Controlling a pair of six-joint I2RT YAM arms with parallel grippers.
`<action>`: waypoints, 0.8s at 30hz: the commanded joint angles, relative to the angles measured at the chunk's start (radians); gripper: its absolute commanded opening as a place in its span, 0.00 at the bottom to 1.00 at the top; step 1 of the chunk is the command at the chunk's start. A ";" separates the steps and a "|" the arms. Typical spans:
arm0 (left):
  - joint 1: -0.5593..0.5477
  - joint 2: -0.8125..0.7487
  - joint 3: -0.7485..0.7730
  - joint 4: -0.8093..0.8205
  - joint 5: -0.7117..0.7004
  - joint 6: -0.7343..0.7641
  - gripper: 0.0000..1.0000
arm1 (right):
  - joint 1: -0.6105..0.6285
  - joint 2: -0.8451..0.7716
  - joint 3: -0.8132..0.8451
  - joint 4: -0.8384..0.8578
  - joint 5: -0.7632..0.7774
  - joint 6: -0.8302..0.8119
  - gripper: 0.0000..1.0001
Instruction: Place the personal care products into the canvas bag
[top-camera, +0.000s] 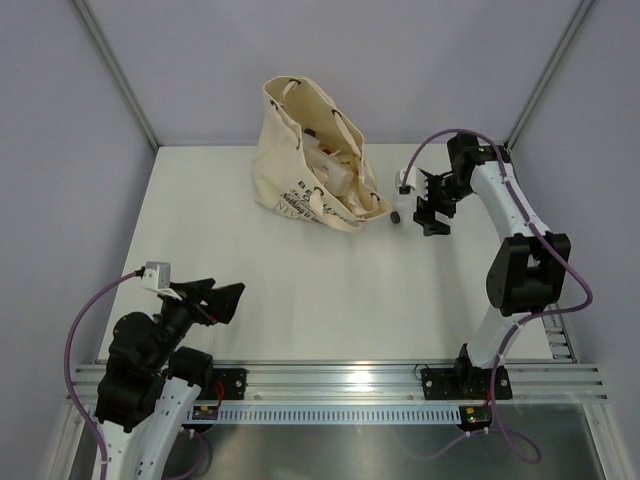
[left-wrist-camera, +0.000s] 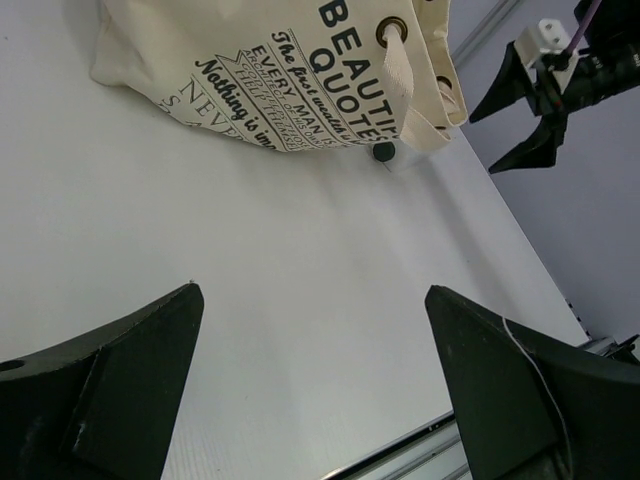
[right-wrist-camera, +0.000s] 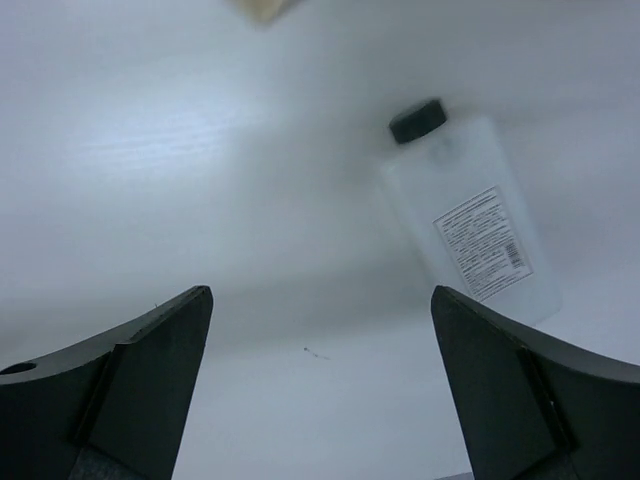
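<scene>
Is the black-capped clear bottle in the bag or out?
Out: the bottle lies flat on the table beside the canvas bag, near the right end effector.

Down at the bottom the left gripper (left-wrist-camera: 312, 292) has its dark fingers (left-wrist-camera: 110, 380) spread wide over bare white table (left-wrist-camera: 300, 260). Further off slumps the canvas bag (left-wrist-camera: 250, 70), black lettering facing this way, a dark round cap (left-wrist-camera: 384, 152) touching its corner. Upper right, the right gripper (left-wrist-camera: 482, 145) hangs with jaws parted
</scene>
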 joint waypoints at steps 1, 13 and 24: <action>0.001 -0.022 0.005 0.044 0.008 0.003 0.99 | -0.010 0.040 0.023 0.087 0.134 -0.294 1.00; 0.000 0.019 0.006 0.036 -0.005 -0.002 0.99 | -0.008 0.398 0.297 0.072 0.183 -0.406 0.99; 0.000 0.070 0.008 0.038 0.016 0.006 0.99 | 0.016 0.567 0.442 -0.060 0.215 -0.414 0.99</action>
